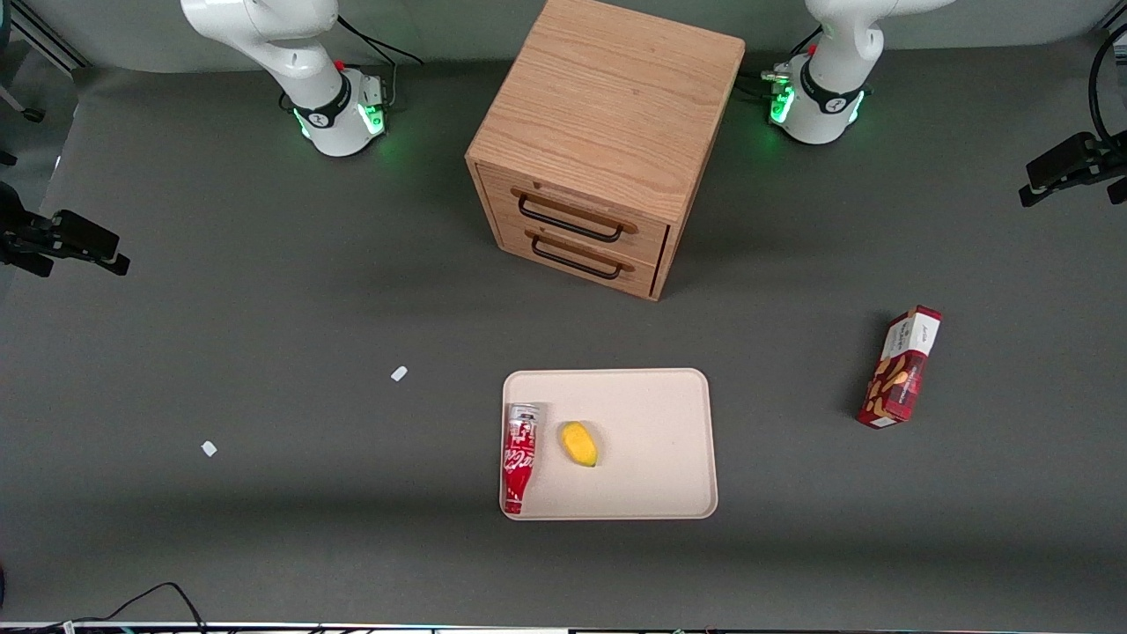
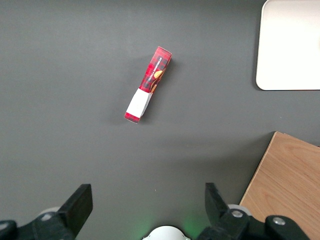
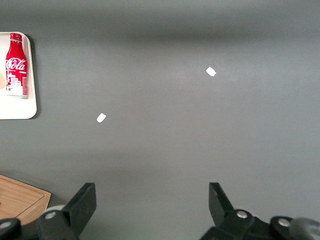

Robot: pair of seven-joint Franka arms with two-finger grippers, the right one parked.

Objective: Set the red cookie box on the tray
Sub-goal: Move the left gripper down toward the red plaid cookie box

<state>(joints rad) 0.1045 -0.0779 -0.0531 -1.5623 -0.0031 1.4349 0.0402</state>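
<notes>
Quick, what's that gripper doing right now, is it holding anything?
Gripper: open, holding nothing, high above the table, with the cookie box lying untouched below it.

White arm (image 1: 836, 53), black pincer (image 2: 148, 212) fingers (green base glow).

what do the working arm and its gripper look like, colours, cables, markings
The left arm is glossy white with a black band bearing a small white mark, green lights glowing at its base, and black cables trailing off beside it. Its gripper, high above the table near the red cookie box, has two wide-set, blocky black fingers on black mounts with silver screws.
</notes>
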